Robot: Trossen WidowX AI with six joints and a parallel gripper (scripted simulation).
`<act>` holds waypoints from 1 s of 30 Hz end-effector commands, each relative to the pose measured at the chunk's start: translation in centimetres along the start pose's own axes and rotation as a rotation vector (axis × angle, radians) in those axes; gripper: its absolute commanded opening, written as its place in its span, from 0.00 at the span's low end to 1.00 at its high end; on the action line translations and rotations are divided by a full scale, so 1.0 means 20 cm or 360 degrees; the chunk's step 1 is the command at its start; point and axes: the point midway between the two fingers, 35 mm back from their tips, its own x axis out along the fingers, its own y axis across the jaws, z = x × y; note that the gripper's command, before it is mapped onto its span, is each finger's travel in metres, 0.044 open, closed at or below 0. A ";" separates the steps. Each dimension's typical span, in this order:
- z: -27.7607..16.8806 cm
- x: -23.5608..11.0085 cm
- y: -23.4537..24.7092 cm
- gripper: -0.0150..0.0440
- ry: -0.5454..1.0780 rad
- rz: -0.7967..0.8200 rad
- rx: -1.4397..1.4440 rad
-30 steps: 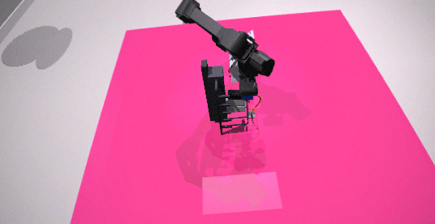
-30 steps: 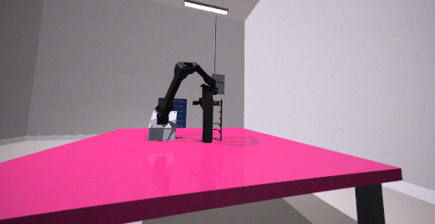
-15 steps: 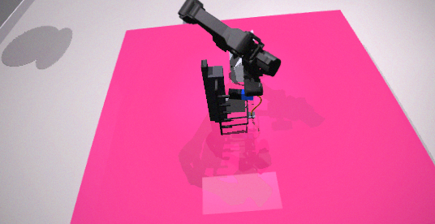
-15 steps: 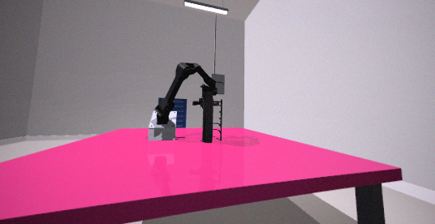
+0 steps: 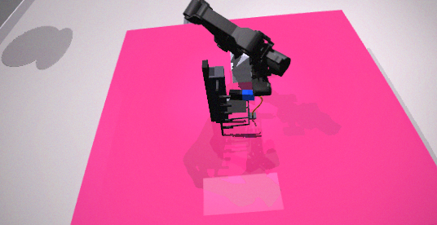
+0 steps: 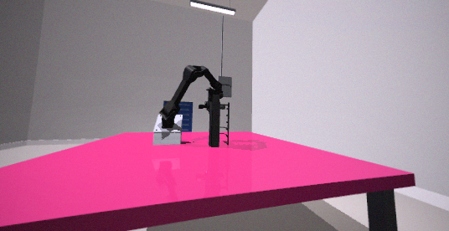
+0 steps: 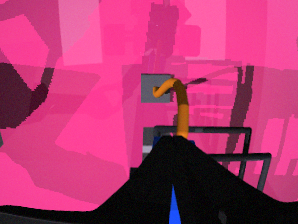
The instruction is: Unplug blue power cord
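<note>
The black power strip [image 5: 214, 93] [image 6: 214, 122] stands upright in the middle of the pink table [image 5: 155, 162]. The blue plug [image 5: 247, 94] sits on its right side at mid height, close to the strip's face. A thin orange cord [image 5: 258, 106] [image 7: 181, 112] curves away from the plug. My gripper [image 5: 234, 93] [image 7: 170, 144] reaches in from the right, level with the plug, and its fingers are shut together. In the wrist view only a thin sliver of the blue plug [image 7: 174, 219] shows in the slit between the fingers, near the palm. I cannot see whether the prongs are still in the socket.
Several black plugs with thin black cords [image 5: 240, 122] stick out of the strip below the blue one. The arm's grey base block [image 6: 167, 137] stands behind the strip. The table edge [image 6: 293, 196] is far away.
</note>
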 end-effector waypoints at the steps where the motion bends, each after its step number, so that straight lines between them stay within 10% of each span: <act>1: 0.04 0.01 0.01 0.25 -0.0002 0.0007 0.0005; 30: 0.20 0.00 0.00 0.25 0.0001 0.0007 0.0005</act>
